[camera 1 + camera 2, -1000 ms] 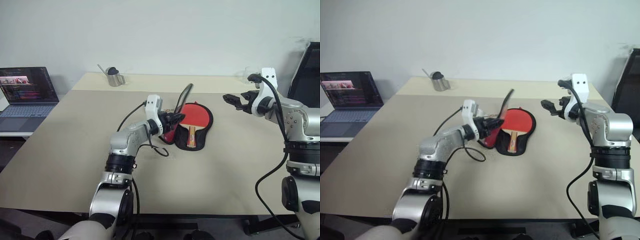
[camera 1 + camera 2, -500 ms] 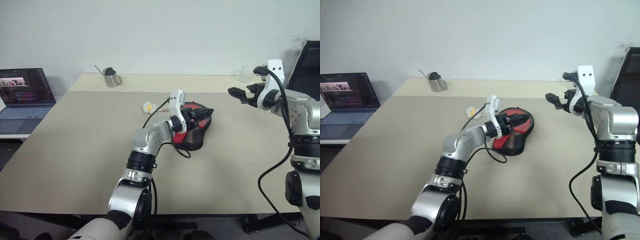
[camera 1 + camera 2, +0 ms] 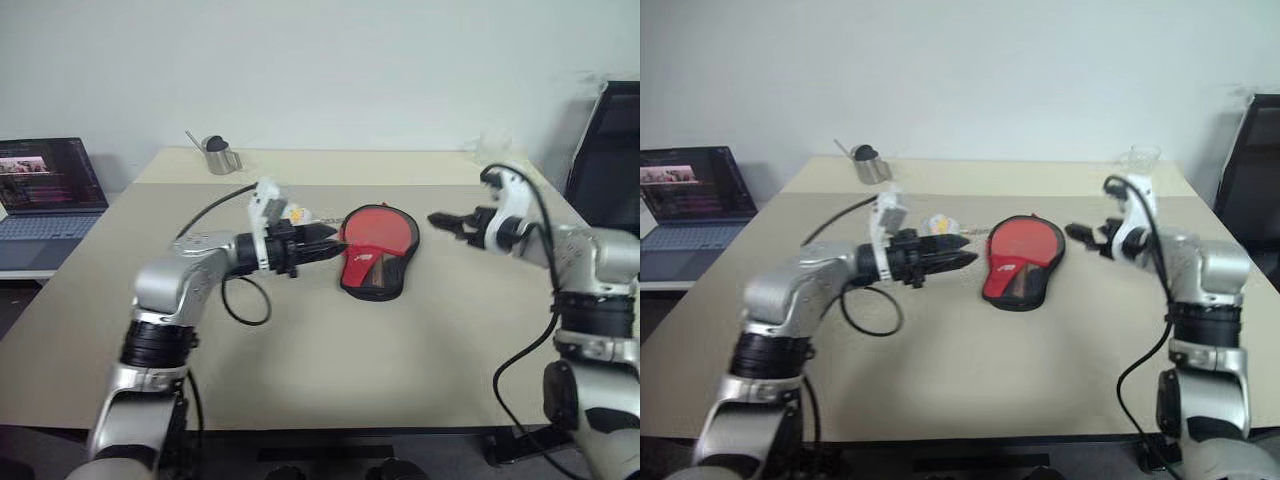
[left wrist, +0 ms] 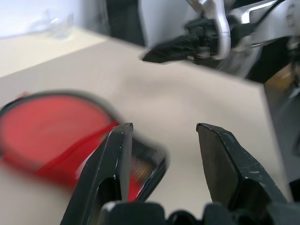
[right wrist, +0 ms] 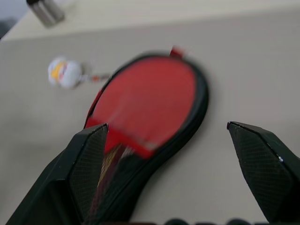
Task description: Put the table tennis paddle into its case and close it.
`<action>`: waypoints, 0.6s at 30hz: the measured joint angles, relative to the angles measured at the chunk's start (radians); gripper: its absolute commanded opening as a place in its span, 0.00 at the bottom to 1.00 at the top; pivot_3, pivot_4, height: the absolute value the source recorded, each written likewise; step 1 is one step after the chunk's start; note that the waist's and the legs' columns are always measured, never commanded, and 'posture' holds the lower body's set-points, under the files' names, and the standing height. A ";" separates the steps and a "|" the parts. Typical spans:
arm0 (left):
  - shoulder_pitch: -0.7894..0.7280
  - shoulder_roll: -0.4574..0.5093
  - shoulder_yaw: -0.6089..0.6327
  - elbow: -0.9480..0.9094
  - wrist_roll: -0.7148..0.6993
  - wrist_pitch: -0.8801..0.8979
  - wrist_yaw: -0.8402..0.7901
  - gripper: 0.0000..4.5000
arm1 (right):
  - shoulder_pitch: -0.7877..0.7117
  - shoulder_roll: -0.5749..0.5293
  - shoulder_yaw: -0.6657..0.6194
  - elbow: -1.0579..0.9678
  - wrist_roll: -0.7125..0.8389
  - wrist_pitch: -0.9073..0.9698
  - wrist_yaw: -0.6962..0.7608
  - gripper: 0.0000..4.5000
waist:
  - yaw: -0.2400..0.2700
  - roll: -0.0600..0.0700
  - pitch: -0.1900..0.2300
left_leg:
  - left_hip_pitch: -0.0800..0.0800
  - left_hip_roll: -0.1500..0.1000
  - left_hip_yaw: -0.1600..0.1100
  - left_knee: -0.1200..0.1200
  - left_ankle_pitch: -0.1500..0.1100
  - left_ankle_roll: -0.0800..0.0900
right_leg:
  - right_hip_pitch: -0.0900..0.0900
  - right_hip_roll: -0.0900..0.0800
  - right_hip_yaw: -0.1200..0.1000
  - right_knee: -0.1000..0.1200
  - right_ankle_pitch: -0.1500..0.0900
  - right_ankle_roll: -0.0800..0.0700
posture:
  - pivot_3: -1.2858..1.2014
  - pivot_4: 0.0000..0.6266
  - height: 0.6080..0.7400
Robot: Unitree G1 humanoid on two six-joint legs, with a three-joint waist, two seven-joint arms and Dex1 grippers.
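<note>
Paddle [image 3: 379,229] lies in the case, flap folded over it, on the tabletop [image 3: 330,350], between my tools. Left tool [image 3: 328,241] just beside it, jaws parted, empty. Right tool [image 3: 437,220] spread wide, empty. Insertion looks done; next I'd zip it shut.

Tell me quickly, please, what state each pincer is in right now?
Left pincer: open, holding nothing, just beside the case.
Right pincer: wide open, empty, facing the table tennis paddle.
</note>
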 measured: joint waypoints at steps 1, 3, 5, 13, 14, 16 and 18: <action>0.009 0.029 0.001 -0.003 0.001 0.000 -0.014 0.52 | 0.011 0.030 0.001 -0.010 0.005 0.012 -0.017 1.00 | 0.001 0.000 0.000 | 0.000 0.000 0.000 0.000 0.000 0.000 | 0.000 0.000 0.000 0.000 0.000 0.000 | 0.52 0.24 1.00; 0.032 0.086 0.011 -0.018 0.001 0.000 -0.034 0.52 | 0.024 0.081 0.000 -0.026 0.008 0.026 -0.047 1.00 | 0.001 0.000 0.000 | 0.000 0.000 -0.001 0.000 0.000 0.000 | 0.000 -0.001 0.000 0.000 0.000 0.000 | 0.52 0.24 1.00; 0.065 0.133 0.033 -0.040 0.000 0.000 -0.042 0.52 | 0.036 0.113 -0.002 -0.031 0.006 0.030 -0.080 1.00 | 0.001 0.000 0.000 | 0.000 0.000 -0.001 0.000 0.000 0.000 | 0.000 -0.002 -0.001 0.000 0.000 0.000 | 0.52 0.24 1.00; 0.135 0.179 0.050 -0.102 -0.003 0.012 -0.033 0.52 | 0.062 0.176 0.003 0.061 -0.045 -0.019 -0.155 1.00 | 0.004 0.000 0.000 | -0.001 0.000 -0.001 0.001 0.000 0.001 | 0.001 -0.004 -0.001 0.000 0.000 0.001 | 0.52 0.24 1.00; 0.135 0.179 0.050 -0.114 -0.007 0.020 -0.031 0.52 | 0.062 0.183 0.003 0.087 -0.053 -0.034 -0.163 1.00 | 0.004 0.000 0.000 | 0.000 -0.001 -0.001 0.001 0.000 0.001 | 0.001 -0.004 -0.001 0.000 0.000 0.001 | 0.52 0.24 1.00; 0.135 0.179 0.050 -0.122 -0.013 0.028 -0.023 0.52 | 0.061 0.194 0.002 0.129 -0.063 -0.059 -0.177 1.00 | 0.003 0.000 0.000 | 0.000 -0.001 -0.001 0.000 0.000 0.001 | 0.001 -0.004 -0.001 0.000 0.000 0.001 | 0.52 0.24 1.00; 0.137 0.180 0.052 -0.135 -0.019 0.036 -0.013 0.52 | 0.062 0.202 0.001 0.175 -0.076 -0.092 -0.191 1.00 | 0.002 0.000 0.000 | 0.000 -0.001 -0.001 0.000 0.000 0.000 | 0.000 -0.004 -0.001 -0.001 0.000 0.000 | 0.52 0.24 1.00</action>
